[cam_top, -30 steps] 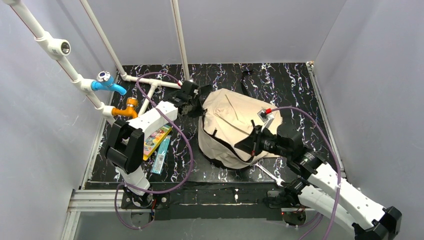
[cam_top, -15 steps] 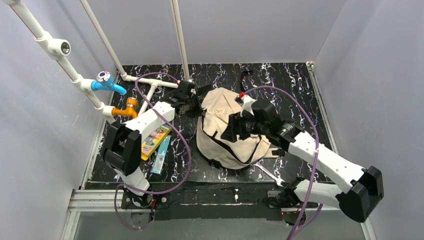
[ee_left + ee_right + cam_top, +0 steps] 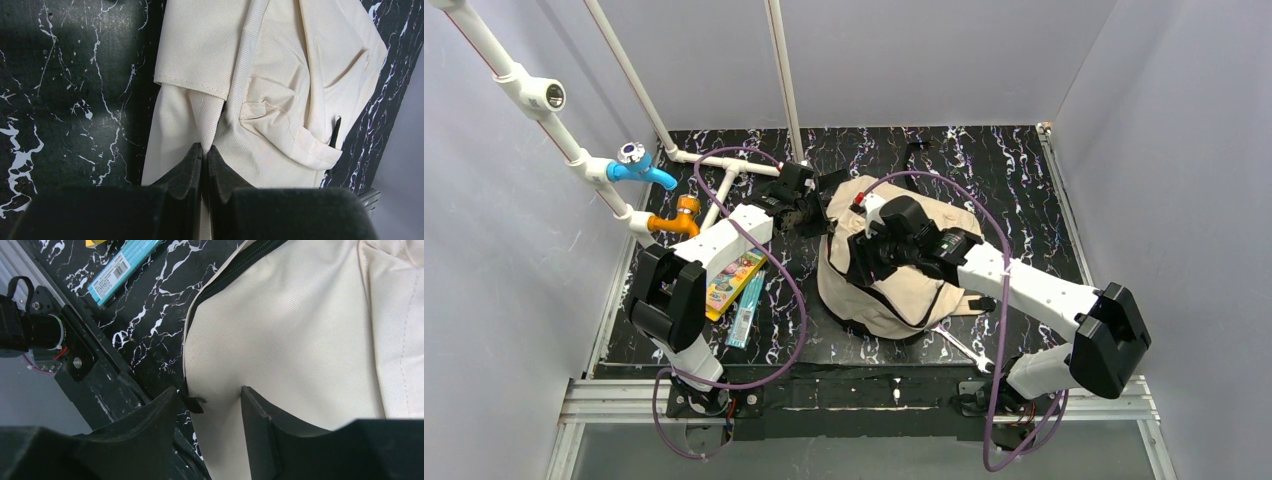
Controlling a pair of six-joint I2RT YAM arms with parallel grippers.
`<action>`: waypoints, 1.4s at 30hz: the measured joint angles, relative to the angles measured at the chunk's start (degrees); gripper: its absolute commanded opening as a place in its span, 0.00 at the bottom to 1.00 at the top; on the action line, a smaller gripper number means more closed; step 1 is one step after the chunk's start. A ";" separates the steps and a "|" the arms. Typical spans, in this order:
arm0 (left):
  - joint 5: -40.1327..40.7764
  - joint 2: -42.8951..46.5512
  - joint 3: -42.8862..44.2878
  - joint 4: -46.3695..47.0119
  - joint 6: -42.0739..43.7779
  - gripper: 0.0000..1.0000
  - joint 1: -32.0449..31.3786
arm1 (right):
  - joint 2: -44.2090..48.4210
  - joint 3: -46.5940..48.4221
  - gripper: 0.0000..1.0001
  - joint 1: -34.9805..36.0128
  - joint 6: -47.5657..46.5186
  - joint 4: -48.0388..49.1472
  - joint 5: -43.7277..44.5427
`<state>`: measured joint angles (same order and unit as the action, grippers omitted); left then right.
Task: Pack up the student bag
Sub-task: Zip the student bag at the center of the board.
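fabric of student bag pinched in shut left tool; right tool open above bag.

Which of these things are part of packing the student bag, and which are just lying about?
For the job:
- student bag
- probably to go in: colourful book, teal pen pack

Lying about:
- white pipes
- blue tap
- orange tap
- silver spanner
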<state>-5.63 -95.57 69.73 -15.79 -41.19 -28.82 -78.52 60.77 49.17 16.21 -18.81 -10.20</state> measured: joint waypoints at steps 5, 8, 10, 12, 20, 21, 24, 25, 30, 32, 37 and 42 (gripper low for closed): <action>-0.17 0.00 -0.02 -0.02 0.00 0.00 0.00 | -1.09 0.28 0.52 2.08 0.28 0.55 1.44; -0.22 0.00 -0.02 0.00 0.00 0.00 0.00 | -1.09 0.55 0.57 2.71 0.57 0.66 2.27; -0.26 0.00 -0.02 0.02 -0.07 0.00 0.00 | -1.09 0.66 0.58 2.86 0.63 0.98 2.75; -0.44 0.00 -0.02 0.13 -0.20 0.00 0.02 | -1.09 0.68 0.54 2.99 0.74 1.14 3.04; -0.85 0.00 -0.70 0.66 -0.42 0.00 0.13 | -1.09 1.07 0.43 2.99 1.46 1.81 4.33; -0.90 0.00 -0.70 0.68 -0.44 0.00 0.13 | -1.09 1.27 0.37 2.99 1.53 1.92 4.48; -0.94 0.00 -0.74 0.74 -0.46 0.00 0.15 | -1.09 1.70 0.19 2.99 1.53 2.27 4.50; -0.96 0.00 -0.79 0.76 -0.46 0.00 0.15 | -1.09 1.77 0.11 2.97 1.55 2.32 4.46; -1.07 0.00 -0.79 0.72 -0.37 0.17 0.15 | -0.96 1.84 0.01 2.97 2.78 2.29 3.74; -1.31 0.00 -0.46 -0.24 -0.09 0.47 0.17 | 0.33 1.36 0.01 2.99 6.47 3.45 2.75; -7.54 8.96 -3.04 -6.95 -2.54 0.74 0.15 | 4.79 -3.58 0.01 2.99 16.26 7.69 2.40; -12.13 22.71 -13.20 -8.90 -14.05 0.68 -1.60 | 4.79 -3.58 0.01 2.99 18.08 7.80 2.80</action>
<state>-17.76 -72.86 56.53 -24.69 -55.24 -30.41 -73.73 57.19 52.16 34.28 -11.00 -7.40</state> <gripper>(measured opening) 0.700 0.032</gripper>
